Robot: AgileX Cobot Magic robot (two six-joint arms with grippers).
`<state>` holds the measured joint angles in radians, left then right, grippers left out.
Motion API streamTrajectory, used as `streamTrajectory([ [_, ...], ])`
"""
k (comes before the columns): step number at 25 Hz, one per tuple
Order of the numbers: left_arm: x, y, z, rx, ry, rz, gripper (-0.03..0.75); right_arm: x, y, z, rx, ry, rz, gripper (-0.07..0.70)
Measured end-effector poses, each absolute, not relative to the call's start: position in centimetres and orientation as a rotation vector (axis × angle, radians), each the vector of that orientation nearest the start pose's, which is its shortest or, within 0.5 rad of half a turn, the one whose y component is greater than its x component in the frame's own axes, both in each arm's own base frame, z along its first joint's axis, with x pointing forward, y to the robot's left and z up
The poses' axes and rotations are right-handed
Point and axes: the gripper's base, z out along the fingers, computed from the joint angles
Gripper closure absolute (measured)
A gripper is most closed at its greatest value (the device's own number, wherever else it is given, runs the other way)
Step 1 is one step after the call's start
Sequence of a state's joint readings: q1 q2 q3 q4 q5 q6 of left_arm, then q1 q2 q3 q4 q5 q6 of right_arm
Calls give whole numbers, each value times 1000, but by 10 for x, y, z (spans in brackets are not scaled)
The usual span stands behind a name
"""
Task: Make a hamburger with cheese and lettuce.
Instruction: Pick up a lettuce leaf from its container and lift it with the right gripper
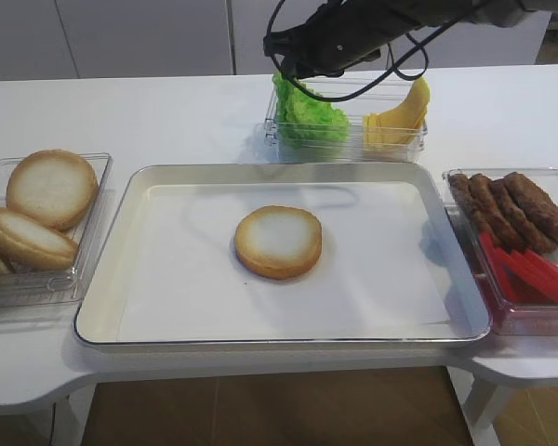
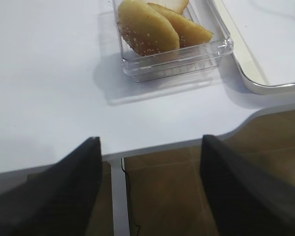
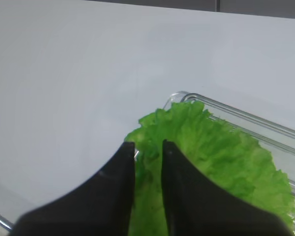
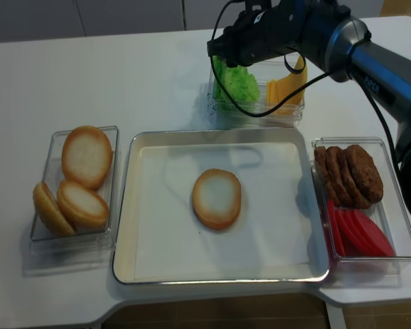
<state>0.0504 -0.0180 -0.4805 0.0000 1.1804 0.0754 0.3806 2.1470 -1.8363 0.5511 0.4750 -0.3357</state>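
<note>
The hamburger bun half (image 1: 278, 241) lies flat face up in the middle of the metal tray (image 1: 167, 186); it also shows in the realsense view (image 4: 216, 198). My right gripper (image 3: 148, 145) is over the left end of the clear bin at the back, its jaws nearly closed with a lettuce leaf (image 3: 221, 162) between them. In the high view the gripper (image 1: 284, 72) sits at the top of the lettuce (image 1: 307, 111). My left gripper (image 2: 150, 142) is open and empty above the table's front left edge.
Yellow cheese slices (image 1: 400, 116) stand in the same bin, right of the lettuce. A clear bin of bun halves (image 1: 37, 214) is left of the tray. Brown patties (image 1: 516, 204) and red slices (image 1: 530, 274) fill the bin on the right.
</note>
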Motion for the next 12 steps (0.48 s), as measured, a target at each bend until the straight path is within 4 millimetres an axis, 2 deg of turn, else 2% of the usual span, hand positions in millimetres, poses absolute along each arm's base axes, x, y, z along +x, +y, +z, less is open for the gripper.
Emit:
streamTrajectory([
  [6,-11,-1,262,27,2166,72,248,463,209,251,-367,2216,579,578],
  [12,-11,-1,262,27,2166,72,248,462,209,251,-362,2216,585,593],
])
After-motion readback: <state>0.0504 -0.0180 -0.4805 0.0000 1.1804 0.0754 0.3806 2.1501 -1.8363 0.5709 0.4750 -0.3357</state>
